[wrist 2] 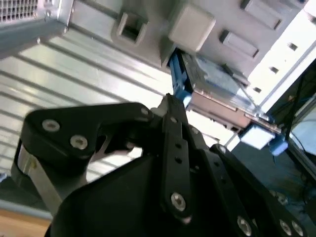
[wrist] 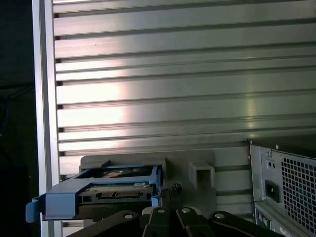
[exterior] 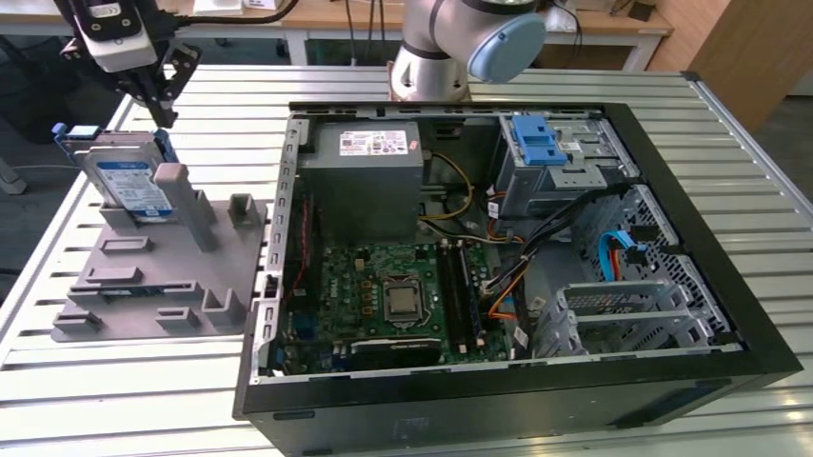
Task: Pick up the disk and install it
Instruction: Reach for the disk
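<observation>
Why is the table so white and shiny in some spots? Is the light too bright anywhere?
In the first wrist view, light bounces off the ribbed metal table as a white glare patch. In the second wrist view, the table beside the grey stand washes out nearly white towards one corner, and the disk sits in dimmer light. In the exterior view, the table looks washed out on the left and greyer on the right, and the computer case is darker inside.

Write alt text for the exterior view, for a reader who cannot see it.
The gripper hangs just above the disk, which stands on edge in a grey holder at the exterior view's left. An open computer case lies beside it on a slatted metal table.
</observation>
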`<state>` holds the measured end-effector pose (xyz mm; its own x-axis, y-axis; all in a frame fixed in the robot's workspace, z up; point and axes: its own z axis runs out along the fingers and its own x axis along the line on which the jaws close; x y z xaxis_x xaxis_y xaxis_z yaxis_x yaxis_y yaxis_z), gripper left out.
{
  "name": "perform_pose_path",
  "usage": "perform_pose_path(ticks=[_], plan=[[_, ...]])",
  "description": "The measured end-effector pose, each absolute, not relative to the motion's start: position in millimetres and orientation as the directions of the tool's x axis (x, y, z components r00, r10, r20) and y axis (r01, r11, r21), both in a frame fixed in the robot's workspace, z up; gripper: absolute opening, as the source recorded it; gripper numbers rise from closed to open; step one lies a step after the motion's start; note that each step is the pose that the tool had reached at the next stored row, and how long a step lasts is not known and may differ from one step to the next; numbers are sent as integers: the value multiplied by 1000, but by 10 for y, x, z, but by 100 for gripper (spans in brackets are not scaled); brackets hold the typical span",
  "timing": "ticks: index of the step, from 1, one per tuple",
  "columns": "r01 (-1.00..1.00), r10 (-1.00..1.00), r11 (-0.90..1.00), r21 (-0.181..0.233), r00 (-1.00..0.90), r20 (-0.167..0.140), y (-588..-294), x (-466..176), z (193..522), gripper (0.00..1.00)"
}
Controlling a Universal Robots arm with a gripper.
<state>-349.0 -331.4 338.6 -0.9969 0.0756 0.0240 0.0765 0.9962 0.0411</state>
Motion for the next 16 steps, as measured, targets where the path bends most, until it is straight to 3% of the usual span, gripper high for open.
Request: perform_pose_path(ticks=[16], plan=[[74,73,996,41,-997,24,-3314,-3507,3450,11]])
